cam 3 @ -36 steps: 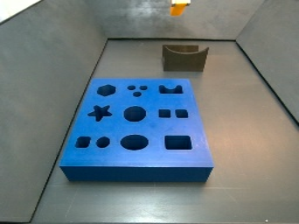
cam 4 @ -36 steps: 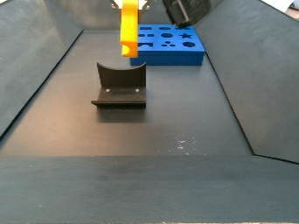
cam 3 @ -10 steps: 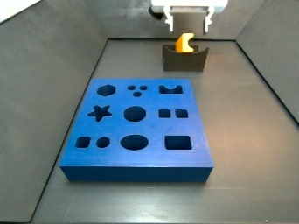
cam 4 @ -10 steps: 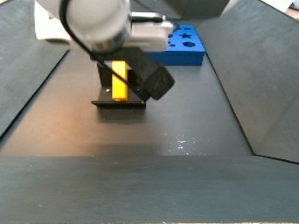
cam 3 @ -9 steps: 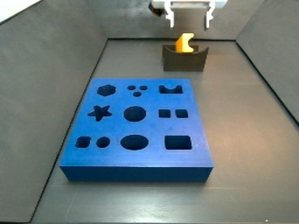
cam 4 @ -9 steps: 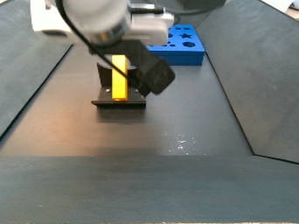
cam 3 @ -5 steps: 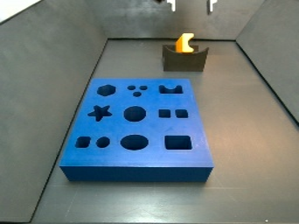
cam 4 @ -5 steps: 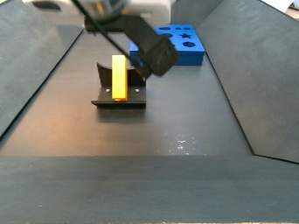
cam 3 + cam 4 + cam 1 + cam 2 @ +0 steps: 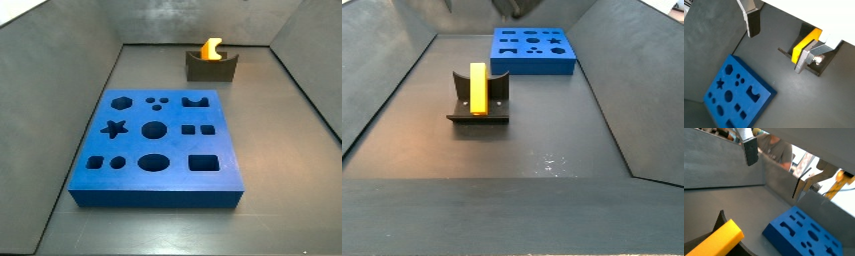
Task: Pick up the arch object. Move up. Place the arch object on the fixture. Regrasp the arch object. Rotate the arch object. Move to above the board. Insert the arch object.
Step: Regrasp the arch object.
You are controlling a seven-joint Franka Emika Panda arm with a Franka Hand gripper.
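1. My gripper (image 9: 779, 36) is lifted well above the floor; in both wrist views my two silver fingers (image 9: 751, 19) stand spread wide apart with nothing between them.
2. In a wrist view the board (image 9: 737, 94) lies well below my fingers, off to one side of the gap, its star, circle and arch holes facing up.
3. The arch object (image 9: 805, 44) shows just beside one fingertip in that view, but apart from my pads, sitting on the fixture (image 9: 815, 69).
4. In a side view the board (image 9: 155, 143) fills the middle of the floor, and the arch object (image 9: 210, 48) stands upright in the notch of the fixture (image 9: 211, 67) beyond it.
5. In a side view the arch object (image 9: 478, 86) stands as a yellow bar on the fixture (image 9: 478, 103), the board (image 9: 533, 50) well behind.
6. One side view shows the dark tip of my gripper at its top edge.
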